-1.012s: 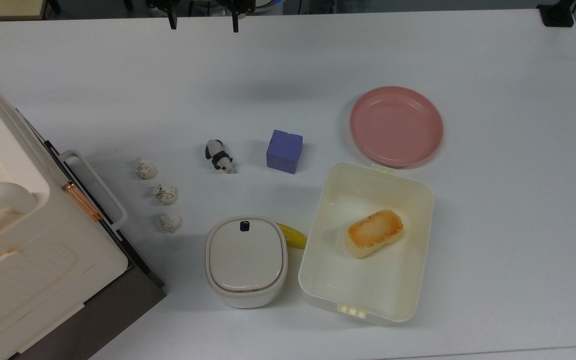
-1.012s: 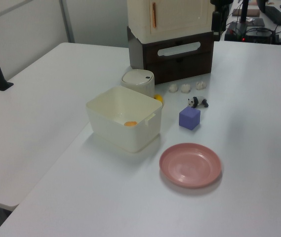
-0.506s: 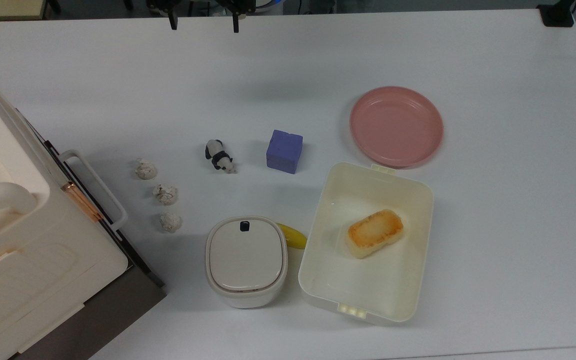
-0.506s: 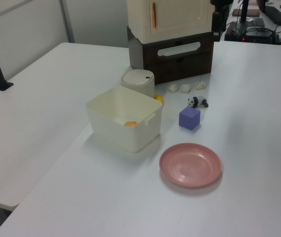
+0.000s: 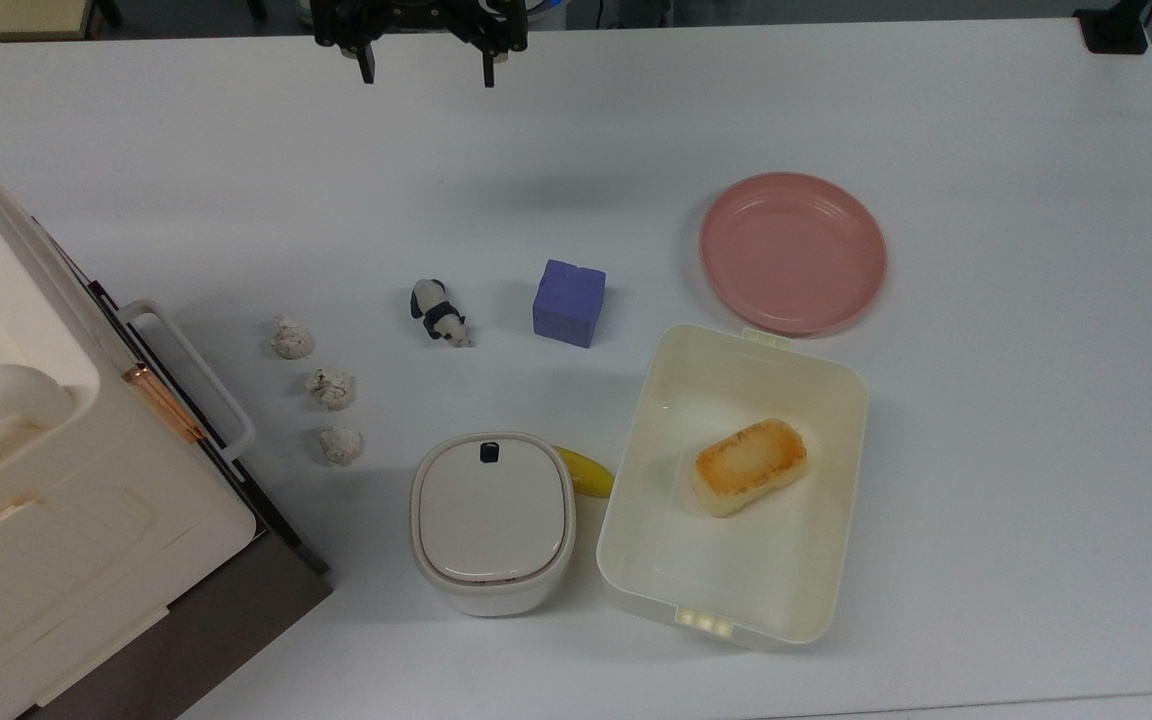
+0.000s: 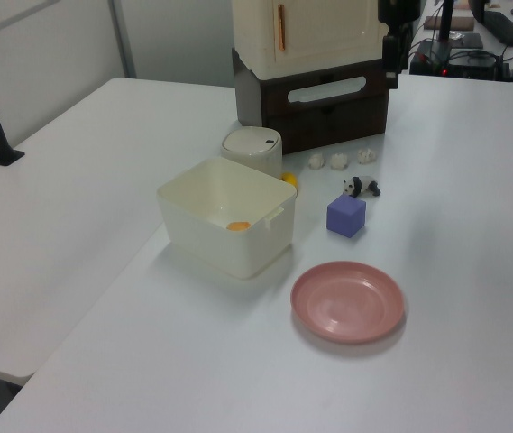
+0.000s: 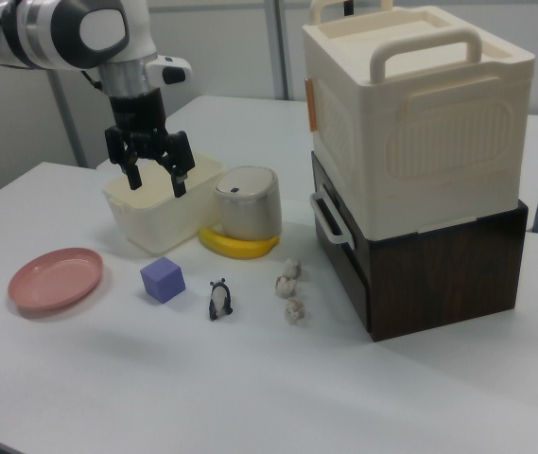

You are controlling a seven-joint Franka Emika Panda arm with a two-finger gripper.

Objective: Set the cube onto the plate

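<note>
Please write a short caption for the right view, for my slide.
Open claw hangs above the table; blue-purple cube sits beside the empty pink plate, not yet grasped.

White desk (image 5: 1016, 480), carrying the blue-purple cube (image 5: 569, 303) near the middle, with the pink plate (image 5: 793, 252) well apart toward the top view's right and a panda figure (image 5: 438, 311) just to its left. Also bearing a cream container (image 5: 731, 600), a lidded white pot (image 5: 492, 520), a banana (image 5: 586, 472) between them, and three pale lumps (image 5: 332, 389). At the top view's left edge, a dark cabinet (image 5: 226, 625).
</note>
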